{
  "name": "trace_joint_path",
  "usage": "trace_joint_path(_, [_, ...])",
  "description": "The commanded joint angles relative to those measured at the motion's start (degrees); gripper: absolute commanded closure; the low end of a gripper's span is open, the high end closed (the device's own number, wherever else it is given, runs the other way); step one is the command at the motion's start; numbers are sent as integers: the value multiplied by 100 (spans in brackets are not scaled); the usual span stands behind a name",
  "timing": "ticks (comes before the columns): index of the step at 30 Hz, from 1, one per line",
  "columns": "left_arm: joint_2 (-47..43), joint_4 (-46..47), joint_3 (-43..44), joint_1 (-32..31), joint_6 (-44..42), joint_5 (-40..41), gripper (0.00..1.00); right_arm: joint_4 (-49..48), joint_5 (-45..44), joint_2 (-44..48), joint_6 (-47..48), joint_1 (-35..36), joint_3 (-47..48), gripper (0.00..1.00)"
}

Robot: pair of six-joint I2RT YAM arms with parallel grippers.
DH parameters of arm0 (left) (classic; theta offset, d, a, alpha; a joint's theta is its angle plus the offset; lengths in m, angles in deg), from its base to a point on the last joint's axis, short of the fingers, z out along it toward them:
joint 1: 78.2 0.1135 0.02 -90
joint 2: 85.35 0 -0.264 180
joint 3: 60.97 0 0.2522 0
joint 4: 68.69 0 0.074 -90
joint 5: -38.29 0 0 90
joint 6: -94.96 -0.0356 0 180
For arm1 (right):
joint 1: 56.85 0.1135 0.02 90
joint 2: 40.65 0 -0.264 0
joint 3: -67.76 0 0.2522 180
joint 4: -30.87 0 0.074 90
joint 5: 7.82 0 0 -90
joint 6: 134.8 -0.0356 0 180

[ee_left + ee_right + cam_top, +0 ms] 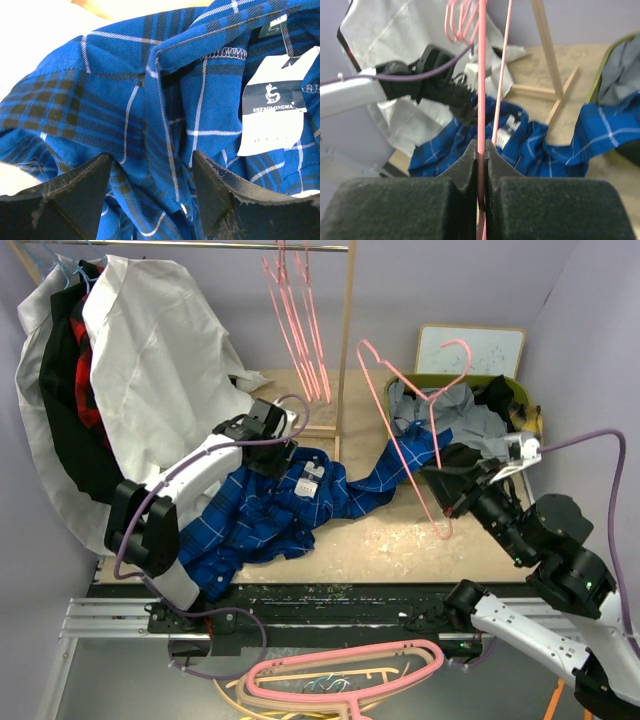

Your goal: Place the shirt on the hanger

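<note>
**Limp shirt on the table, stiff hanger held aloft**

The shirt [285, 510] lies crumpled on the table [400, 540], left of centre, with one sleeve trailing right toward the green bin [522, 392]. It looks light and limp. I judge it will sag and fold wherever it is lifted, so the collar and shoulder seams, doubled and stitched, offer the surest hold.

The hanger [481, 70] is thin, stiff and light, and probably apt to swing or twist when gripped by a single rod. It is held roughly upright near that sleeve, well to the right of the collar.

The right gripper [481, 150] has its fingers pressed together on the hanger's rod. The left gripper [150, 165] sits down at the collar, fingers spread, with a fold of cloth between them but not pinched.

Only the overhead view shows that the hanger and the collar stand apart. Only the left wrist view shows the inner neckband. Only the right wrist view shows the pads meeting on the rod.
</note>
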Motion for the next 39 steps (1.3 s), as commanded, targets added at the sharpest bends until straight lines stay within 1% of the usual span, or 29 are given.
trace_joint_path(1, [243,65,428,-94,-4,-22,33,560,593,295,-959,3,-612,100])
trace_joint_path(2, [308,48,461,-99,-27,-50,37,564,825,372,-1041,-3,-772,100])
trace_joint_path(3, [376,33,492,-103,-60,-94,45,560,966,427,-1120,-3,-961,100])
trace_joint_path(4, [427,6,529,-104,-88,-128,56,538,1119,477,-1186,0,-1105,100])
trace_joint_path(5, [473,-24,580,-104,-128,-166,75,505,1257,514,-1235,-2,-1250,100])
trace_joint_path(6, [495,-65,644,-104,-181,-187,91,479,1385,545,-1293,0,-1377,100])
trace_joint_path(7, [482,-138,705,-104,-243,-196,98,450,1529,550,-1339,4,-1507,100])
trace_joint_path(8, [413,-199,767,-96,-272,-190,100,432,1682,547,-1373,2,-1619,100])
trace_joint_path(13, [-276,-251,714,-87,-482,-196,100,66,2357,542,-1409,5,-1969,100])
trace_joint_path(18, [-658,-380,608,19,-541,-496,100,-765,2997,23,-1282,9,-2120,100])
trace_joint_path(21, [-863,-492,681,71,-560,-789,100,-1020,2946,-275,-1097,10,-2129,100])
trace_joint_path(24, [-1019,-644,815,133,-572,-1042,100,-1167,2658,-590,-877,1,-1994,100])
trace_joint_path(27, [-1184,-710,871,258,-555,-1256,100,-1447,2653,-938,-809,8,-1983,100])
trace_joint_path(33, [-1572,-843,860,382,-529,-1957,100,-2624,2640,-1221,-901,3,-2275,100])
trace_joint_path(39, [-1832,-836,766,501,-591,-2110,100,-4131,2986,-1842,-1091,5,-2618,100])
